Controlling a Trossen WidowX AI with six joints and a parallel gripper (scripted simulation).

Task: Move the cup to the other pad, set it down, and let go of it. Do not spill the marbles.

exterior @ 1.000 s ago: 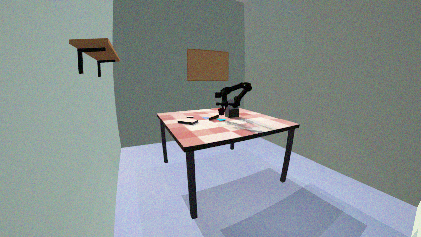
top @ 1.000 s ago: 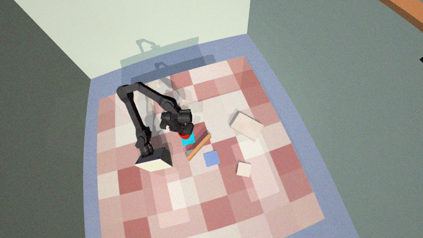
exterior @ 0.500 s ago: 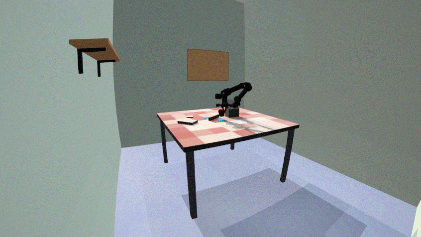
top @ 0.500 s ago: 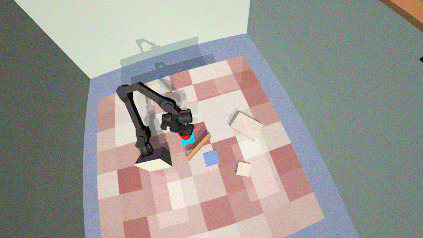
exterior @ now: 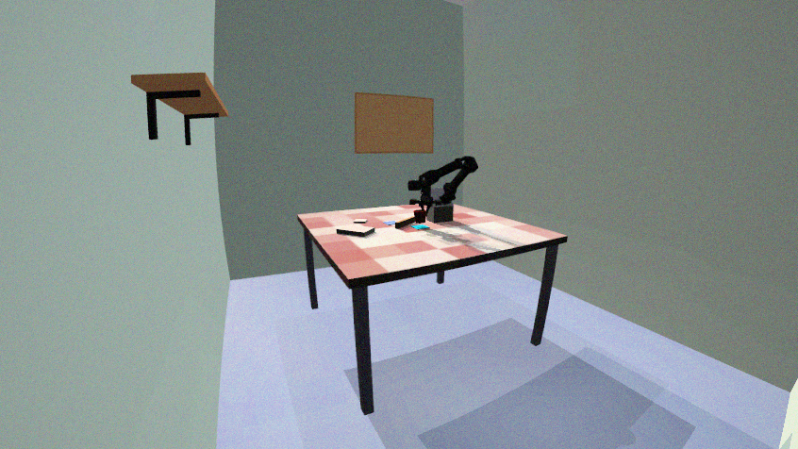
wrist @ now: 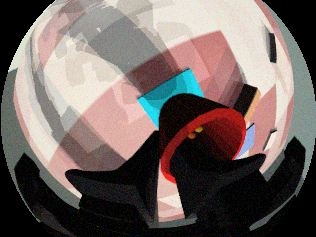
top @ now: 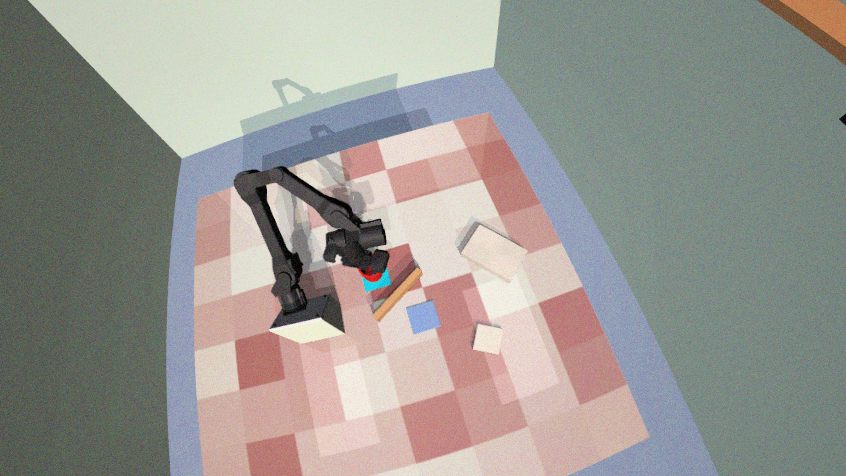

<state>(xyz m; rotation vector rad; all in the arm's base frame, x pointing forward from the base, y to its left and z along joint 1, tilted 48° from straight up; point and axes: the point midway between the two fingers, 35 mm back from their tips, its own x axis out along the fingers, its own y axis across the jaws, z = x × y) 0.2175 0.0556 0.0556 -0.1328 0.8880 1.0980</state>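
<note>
On the table [top: 449,414], the cup [top: 372,274] sits in the gripper [top: 373,267] above one pad [top: 378,281]. A bar [top: 397,294] lies just beside that pad, with the other pad [top: 423,316] beyond it. Two flat blocks [top: 493,251] [top: 488,339] lie farther out, well apart from the arm's base [top: 307,324].
</note>
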